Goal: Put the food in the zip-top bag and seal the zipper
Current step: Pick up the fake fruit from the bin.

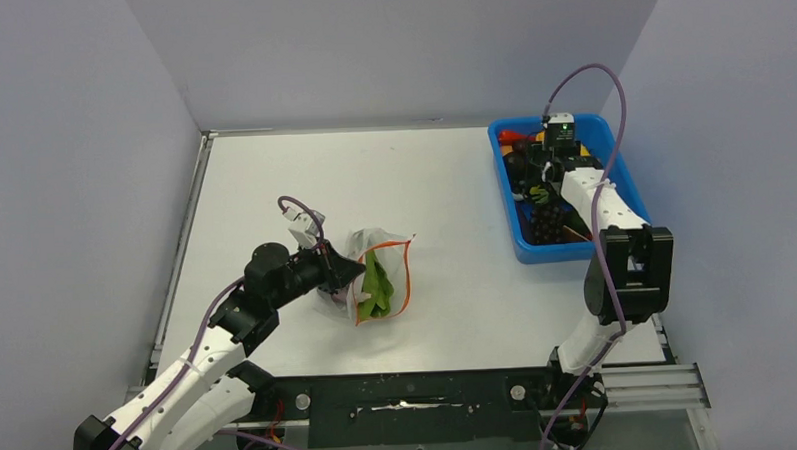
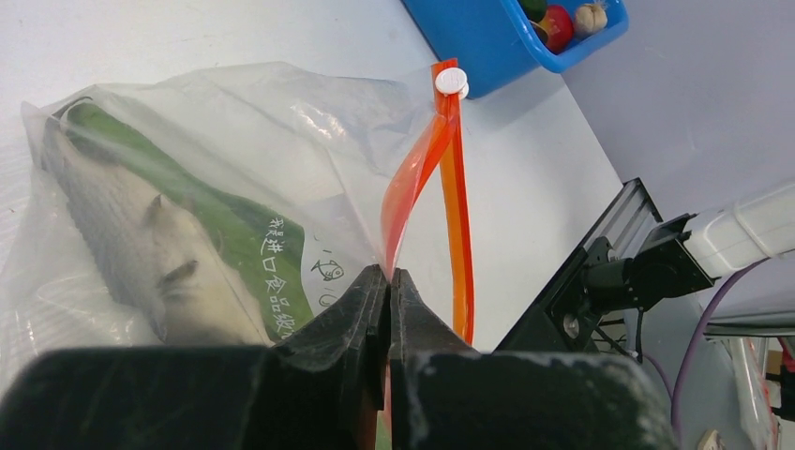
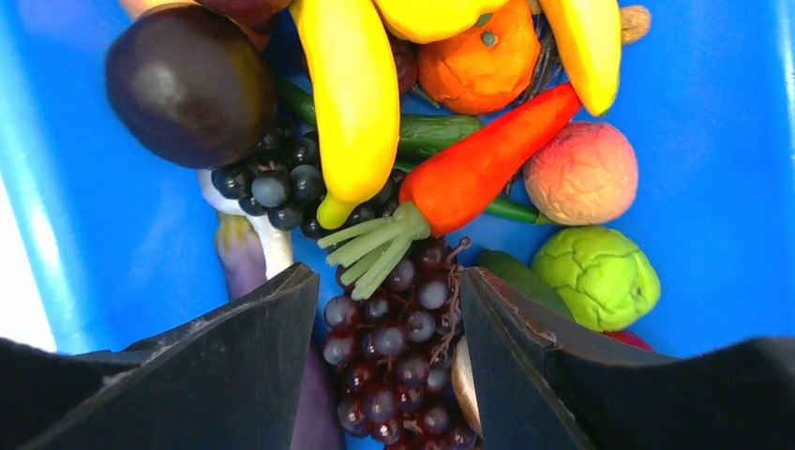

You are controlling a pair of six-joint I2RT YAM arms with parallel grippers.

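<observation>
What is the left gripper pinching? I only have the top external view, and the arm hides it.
Observer: The left gripper is shut on the zipper, one orange strip of the zip-top bag mouth.
Operator: Is it sealed?
Observer: No, the two strips gape apart below a white tab.
Operator: And the right gripper?
Observer: Open, empty, above dark grapes in the blue bin.
</observation>
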